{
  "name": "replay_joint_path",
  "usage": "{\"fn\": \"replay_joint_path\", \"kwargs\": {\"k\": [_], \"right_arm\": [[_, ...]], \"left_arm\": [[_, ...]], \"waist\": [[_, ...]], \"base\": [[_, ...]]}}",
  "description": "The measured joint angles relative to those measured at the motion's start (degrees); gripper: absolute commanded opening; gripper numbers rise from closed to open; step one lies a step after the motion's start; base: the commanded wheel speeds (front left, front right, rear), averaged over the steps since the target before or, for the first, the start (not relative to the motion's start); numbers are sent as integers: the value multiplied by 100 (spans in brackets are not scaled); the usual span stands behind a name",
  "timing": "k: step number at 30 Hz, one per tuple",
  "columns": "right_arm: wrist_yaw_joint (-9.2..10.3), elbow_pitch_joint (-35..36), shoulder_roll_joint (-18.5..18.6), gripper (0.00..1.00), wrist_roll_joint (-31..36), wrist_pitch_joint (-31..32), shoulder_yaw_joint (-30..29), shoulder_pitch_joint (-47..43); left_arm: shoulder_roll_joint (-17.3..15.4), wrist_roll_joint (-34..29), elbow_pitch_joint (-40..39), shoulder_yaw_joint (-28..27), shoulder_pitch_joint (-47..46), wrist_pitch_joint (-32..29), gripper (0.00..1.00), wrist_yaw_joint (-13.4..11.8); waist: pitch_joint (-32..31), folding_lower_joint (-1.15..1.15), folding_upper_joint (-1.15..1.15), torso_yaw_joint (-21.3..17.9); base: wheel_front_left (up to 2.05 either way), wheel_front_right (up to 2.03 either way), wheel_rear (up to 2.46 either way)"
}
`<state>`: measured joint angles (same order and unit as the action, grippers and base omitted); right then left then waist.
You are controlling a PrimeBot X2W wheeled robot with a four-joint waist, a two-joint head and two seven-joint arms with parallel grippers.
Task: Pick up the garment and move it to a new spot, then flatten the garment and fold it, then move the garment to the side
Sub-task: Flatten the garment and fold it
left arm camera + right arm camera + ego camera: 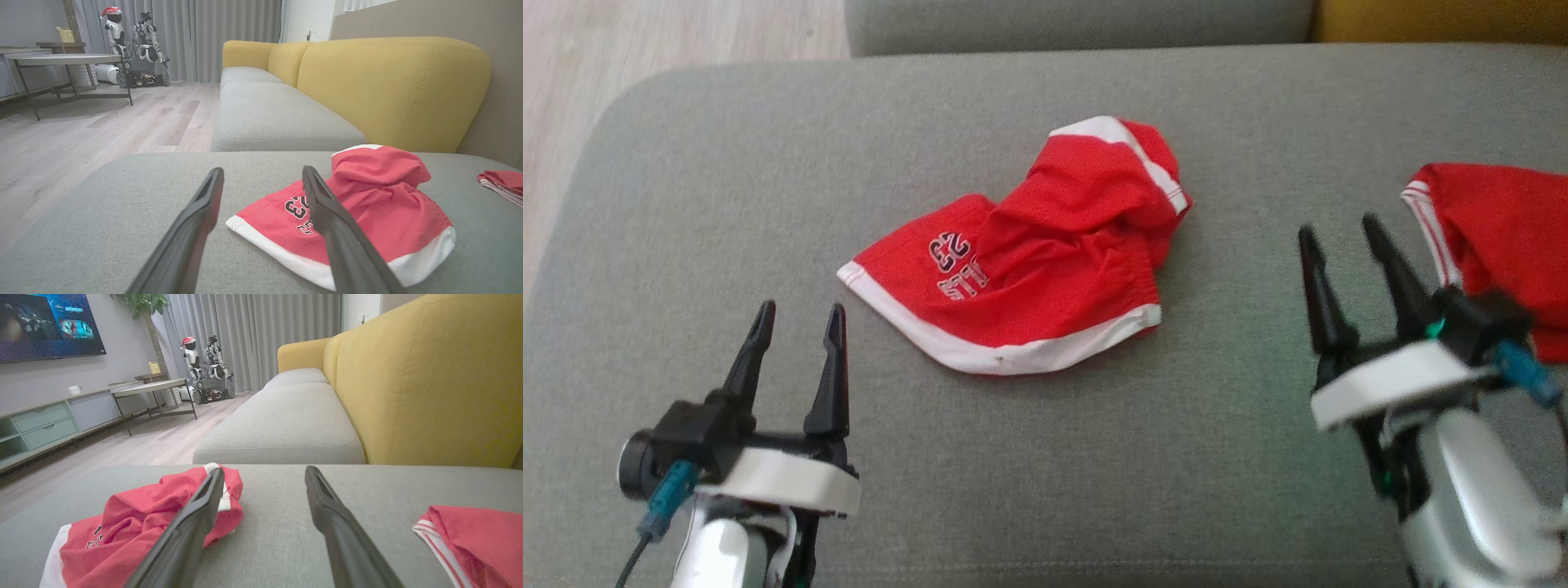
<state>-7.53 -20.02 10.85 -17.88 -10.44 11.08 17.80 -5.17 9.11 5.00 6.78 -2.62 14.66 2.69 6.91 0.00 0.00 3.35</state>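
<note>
We are leaning over a grey sofa seat [1013, 490] in a living room. Closest to us, our left gripper [800, 309] is hovering over the seat at the lower left. Its two dark fingers are standing wide apart and holding nothing. Our right gripper [1340, 226] is hovering at the lower right. Its fingers are spread wide too, with nothing between them.

A bit further out, between the two grippers, the red shorts [1045, 245] are lying crumpled in the middle of the seat. They are showing a white trim and a number on one leg, and one part is bunching up into a hump. Neither gripper is touching them. Just beside our right gripper, another red garment [1503, 237] with white stripes is lying at the right side of the seat, apart from the shorts.

Behind the seat the yellow sofa back [392, 90] is rising. Further off, a wooden floor [81, 134] is stretching to a table [65, 59], and another robot [114, 32] in a red hat is standing by the grey curtains [229, 36].
</note>
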Motion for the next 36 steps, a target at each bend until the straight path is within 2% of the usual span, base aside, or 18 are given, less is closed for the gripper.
{"fn": "replay_joint_path", "kwargs": {"k": [6, 13, 30, 36], "right_arm": [[0, 1265, -393, 100, 423, 665, -309, -1283], [0, 1945, -635, 100, 572, 996, -467, -1834], [0, 2160, -728, 100, 630, 1105, -524, -1853], [0, 2227, -743, 100, 628, 1148, -517, -1838]], "left_arm": [[-43, 1, 59, -4, 236, -7, 100, -26], [-94, 3, 1, -10, 375, -140, 100, -118], [-177, 62, -83, -7, 372, -250, 100, -172], [-208, 174, -71, 2, 152, -457, 100, -156]], "waist": [[-307, 0, 0, -195], [-355, 0, 0, -284], [-293, 0, 0, -271], [-101, 0, 0, -279]], "base": [[0, 0, 0], [0, 0, 0], [0, 0, 0], [0, 0, 0]]}}
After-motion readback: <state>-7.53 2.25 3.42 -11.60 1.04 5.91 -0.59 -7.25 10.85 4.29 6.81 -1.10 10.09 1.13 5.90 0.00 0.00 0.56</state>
